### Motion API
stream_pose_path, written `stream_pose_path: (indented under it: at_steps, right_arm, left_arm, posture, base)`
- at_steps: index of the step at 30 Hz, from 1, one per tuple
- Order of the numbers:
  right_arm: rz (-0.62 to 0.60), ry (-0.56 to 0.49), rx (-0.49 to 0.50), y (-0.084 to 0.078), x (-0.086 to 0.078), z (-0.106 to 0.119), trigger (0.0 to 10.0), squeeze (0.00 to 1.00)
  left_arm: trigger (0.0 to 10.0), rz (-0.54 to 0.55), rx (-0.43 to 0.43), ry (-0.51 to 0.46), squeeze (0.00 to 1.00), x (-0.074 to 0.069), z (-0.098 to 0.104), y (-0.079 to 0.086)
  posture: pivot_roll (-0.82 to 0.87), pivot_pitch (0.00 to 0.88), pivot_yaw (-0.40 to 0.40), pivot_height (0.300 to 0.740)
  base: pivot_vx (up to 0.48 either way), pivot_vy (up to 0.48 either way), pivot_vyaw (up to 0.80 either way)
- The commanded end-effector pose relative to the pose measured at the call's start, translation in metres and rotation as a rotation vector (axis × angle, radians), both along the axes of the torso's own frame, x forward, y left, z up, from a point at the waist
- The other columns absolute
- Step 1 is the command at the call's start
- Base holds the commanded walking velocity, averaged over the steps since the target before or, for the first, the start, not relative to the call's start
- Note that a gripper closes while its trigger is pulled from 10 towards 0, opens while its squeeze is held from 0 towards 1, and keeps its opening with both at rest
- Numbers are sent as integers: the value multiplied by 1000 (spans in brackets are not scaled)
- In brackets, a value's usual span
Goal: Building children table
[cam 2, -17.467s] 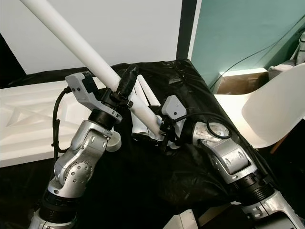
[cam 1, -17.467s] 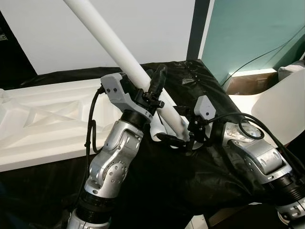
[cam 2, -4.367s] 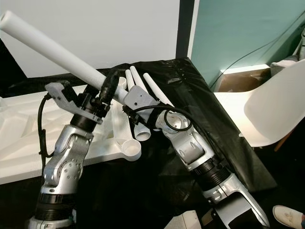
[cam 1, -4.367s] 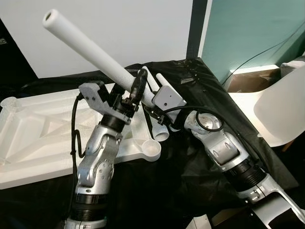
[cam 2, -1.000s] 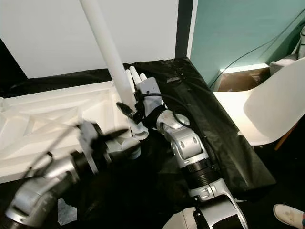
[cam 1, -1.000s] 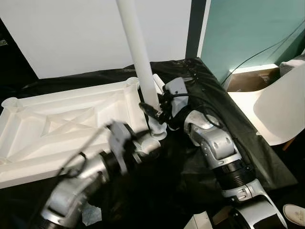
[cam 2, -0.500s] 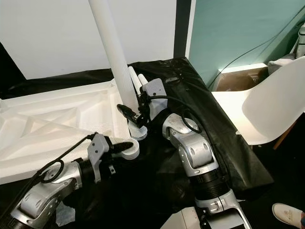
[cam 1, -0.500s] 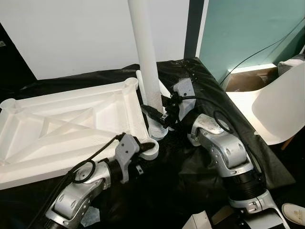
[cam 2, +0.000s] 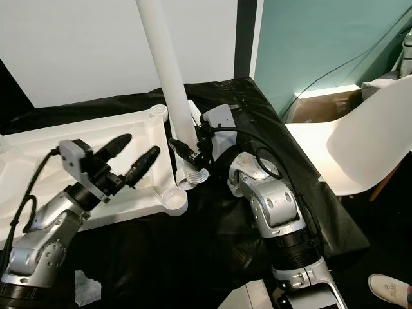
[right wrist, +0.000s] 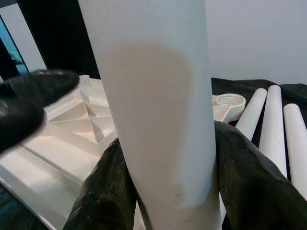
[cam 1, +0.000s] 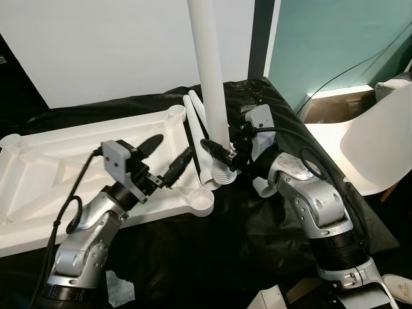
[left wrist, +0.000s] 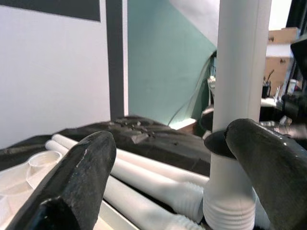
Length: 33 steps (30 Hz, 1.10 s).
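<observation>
The white table top [cam 1: 71, 161] lies upside down on black cloth, with a round socket [cam 1: 200, 202] at its near right corner. My right gripper [cam 1: 219, 153] is shut on a long white table leg [cam 1: 209, 71] and holds it nearly upright. The leg's threaded end [cam 1: 223, 174] hangs just right of that corner socket. In the right wrist view the leg [right wrist: 158, 120] sits between both fingers [right wrist: 249, 177]. My left gripper [cam 1: 172, 146] stands open above the table top's right edge, pointing at the leg. Three more legs [cam 1: 195, 125] lie behind.
A white chair [cam 1: 380, 148] stands at the right, with a cardboard box [cam 1: 335, 106] behind it by the teal wall. A crumpled paper scrap [cam 1: 119, 290] lies on the dark floor near my left arm. A shoe [cam 1: 399, 286] shows at the bottom right.
My left gripper has risen from under the corner socket to above the table top's edge and is open. The held leg has shifted a little to the right.
</observation>
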State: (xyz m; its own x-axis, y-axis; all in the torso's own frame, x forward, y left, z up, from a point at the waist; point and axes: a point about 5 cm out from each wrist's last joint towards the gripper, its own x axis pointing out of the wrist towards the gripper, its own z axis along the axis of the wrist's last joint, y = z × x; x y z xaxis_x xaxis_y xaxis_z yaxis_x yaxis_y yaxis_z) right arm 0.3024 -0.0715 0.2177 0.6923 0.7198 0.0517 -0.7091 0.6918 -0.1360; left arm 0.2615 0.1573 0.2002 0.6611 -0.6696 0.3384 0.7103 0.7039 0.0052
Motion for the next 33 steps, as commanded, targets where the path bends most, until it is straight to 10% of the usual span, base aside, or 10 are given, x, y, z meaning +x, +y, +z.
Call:
stream_pose_path:
  at_steps: [1,3,6,26,28,29,33]
  right_arm:
    - [4,1,-22,2,2,0,10000,0]
    - [10,2,-36,5,2,0,10000,0]
    - [20,-1,-54,8,1,0,10000,0]
    - [62,-89,-218,19,-9,-9,10000,0]
    - [62,-97,-227,19,-10,-10,10000,0]
    - [60,-104,-241,19,-11,-11,10000,0]
    - [55,-109,-249,19,-12,-13,10000,0]
  left_arm:
    - [10000,-66,-34,-41,788,-6,7,-3]
    - [10000,-109,-87,-71,408,-10,16,-8]
    - [10000,-129,-140,-95,239,-10,26,-14]
    - [10000,-79,-287,-109,0,17,56,-50]
    - [8157,-56,-287,-109,0,21,57,-50]
    - [0,-46,-306,-119,0,23,60,-51]
    - [0,-61,-310,-130,0,22,62,-53]
  posture:
    - [-17,0,40,740]
    - [-17,0,38,740]
    - [-16,0,36,740]
    - [-21,0,40,740]
    - [-22,0,42,740]
    - [-26,0,47,740]
    - [-28,0,49,740]
  base:
    - [0,0,0]
    - [0,0,0]
    - [0,0,0]
    - [0,0,0]
    - [0,0,0]
    - [0,0,0]
    - [0,0,0]
